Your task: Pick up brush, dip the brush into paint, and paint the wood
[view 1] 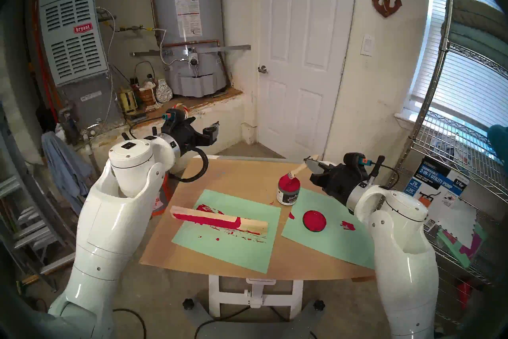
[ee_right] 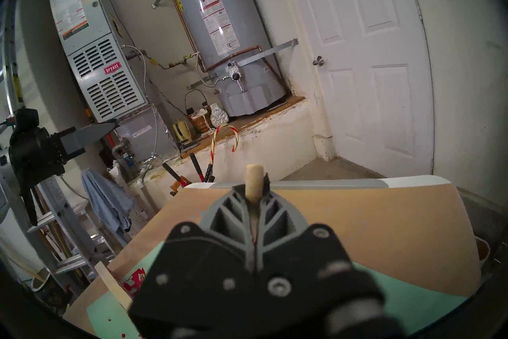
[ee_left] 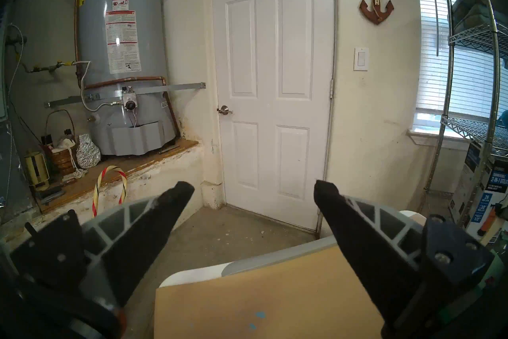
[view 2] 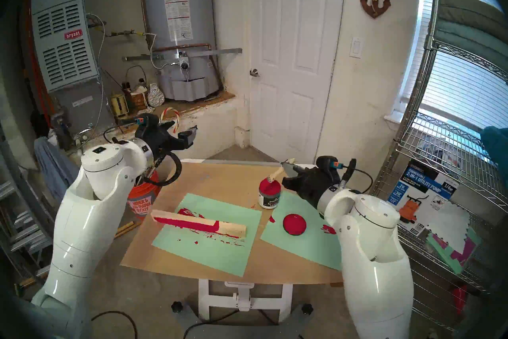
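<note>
"bryant" on furnace (view 1: 82, 28); "2-IN-1 UTILITY PUMP" on box (view 1: 431, 183) (blue-black).

We see a tan counter (view 1: 236, 179) carrying two sheets of pale green paper. On the left green sheet (view 1: 220, 250), smeared with red, lies the wood (view 1: 220, 218), its long side partly coated crimson. The right green sheet (view 1: 330, 236) holds a flat round red lid (view 1: 314, 221). The paint jar (view 1: 288, 190) stands at that sheet's far edge.
</note>
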`<state>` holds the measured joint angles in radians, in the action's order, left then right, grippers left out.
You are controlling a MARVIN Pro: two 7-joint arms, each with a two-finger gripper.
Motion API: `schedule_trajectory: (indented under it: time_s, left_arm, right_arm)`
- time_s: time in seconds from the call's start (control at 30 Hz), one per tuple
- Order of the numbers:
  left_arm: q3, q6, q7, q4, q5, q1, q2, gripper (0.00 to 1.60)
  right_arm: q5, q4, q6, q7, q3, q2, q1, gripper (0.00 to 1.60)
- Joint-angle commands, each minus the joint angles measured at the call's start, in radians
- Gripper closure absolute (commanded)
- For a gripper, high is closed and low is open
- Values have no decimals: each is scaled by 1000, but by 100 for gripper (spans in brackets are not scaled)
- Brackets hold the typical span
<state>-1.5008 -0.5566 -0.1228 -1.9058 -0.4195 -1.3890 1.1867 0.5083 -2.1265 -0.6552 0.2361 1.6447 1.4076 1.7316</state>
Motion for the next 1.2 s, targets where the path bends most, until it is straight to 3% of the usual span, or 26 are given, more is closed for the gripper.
schedule_trajectory:
  time_s: [0.0, 0.47, 0.8, 1.03, 1.17]
  left_arm:
    - [-3, 2, 2, -19, 1, 11, 1, 0]
    - [-3, 2, 2, -19, 0, 11, 1, 0]
    - [-3, 3, 1, -18, 0, 12, 0, 0]
    - [-3, 3, 1, -18, 0, 12, 0, 0]
    - [-3, 3, 1, -18, 0, 12, 0, 0]
  right_arm:
    - [29, -28, -16, -2, 9, 26, -14, 160]
    - [79, -85, -32, 10, 82, 52, 14, 160]
    - [233, -182, -131, 22, 136, 174, 111, 160]
    - [274, -230, -147, 21, 121, 217, 203, 160]
    - [265, -232, -111, 24, 68, 233, 262, 160]
